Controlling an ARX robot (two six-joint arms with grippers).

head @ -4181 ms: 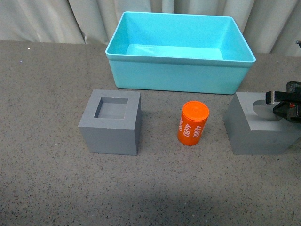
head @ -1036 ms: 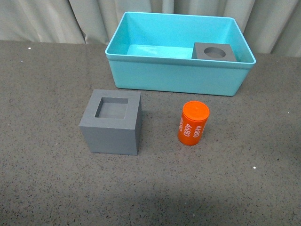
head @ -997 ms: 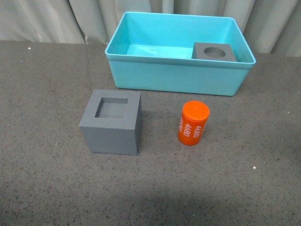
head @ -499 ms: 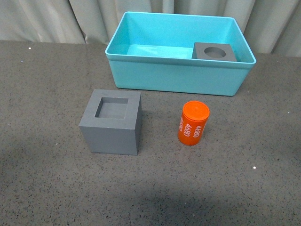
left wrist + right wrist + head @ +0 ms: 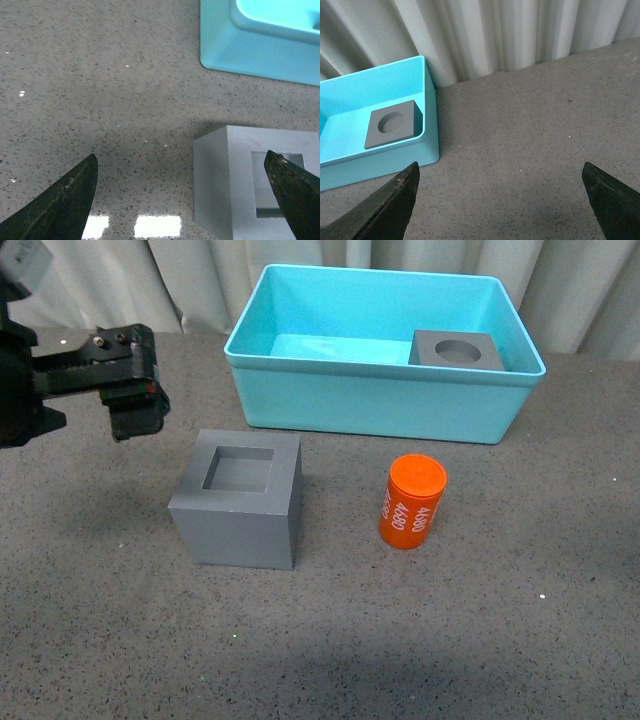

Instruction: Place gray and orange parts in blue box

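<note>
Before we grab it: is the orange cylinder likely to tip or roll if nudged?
The orange cylinder stands on end, taller than wide, so a push near its top would probably tip it. Once down, it would likely roll on its round wall across the flat table. It looks like rigid, smooth plastic, so a pinch may slip.

The front view looks forward and down across the table. The left wrist view hangs close above it, looking between the left pincer tips; both show the square-recess cube by one tip. The right wrist view looks from farther off, with the blue box beyond the left tip, also seen from the front.
</note>
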